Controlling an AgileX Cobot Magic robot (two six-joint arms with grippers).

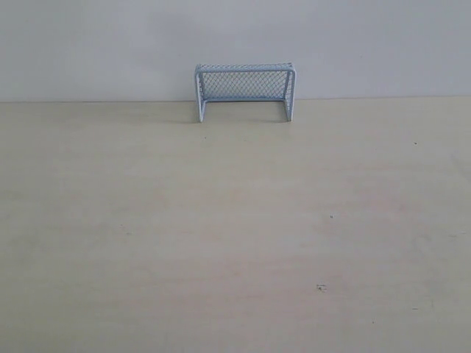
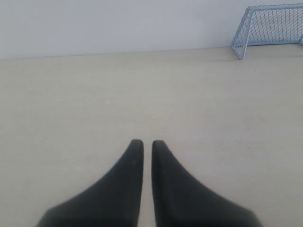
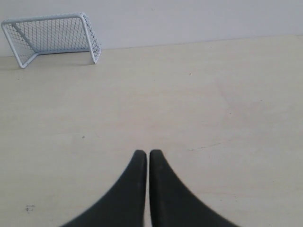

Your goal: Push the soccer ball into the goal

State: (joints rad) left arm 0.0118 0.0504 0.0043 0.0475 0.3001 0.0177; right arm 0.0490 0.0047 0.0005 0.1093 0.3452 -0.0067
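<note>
The soccer ball is not being shown in any view, so neither its place nor its look can be told. The goal (image 1: 245, 87), pale-framed and meshed, is being seen at the back of the bench (image 1: 221, 243), by the wall. The left gripper (image 2: 147, 143) and right gripper (image 3: 148, 152) are being held nearly closed on nothing. With the ball unlocated, any push is probably being risked blind and could miss.

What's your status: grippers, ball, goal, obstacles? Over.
Left gripper shut, empty. Right gripper shut, empty. Goal upright at far edge of table; soccer ball in no view. Nothing seen blocking goal mouth.
</note>
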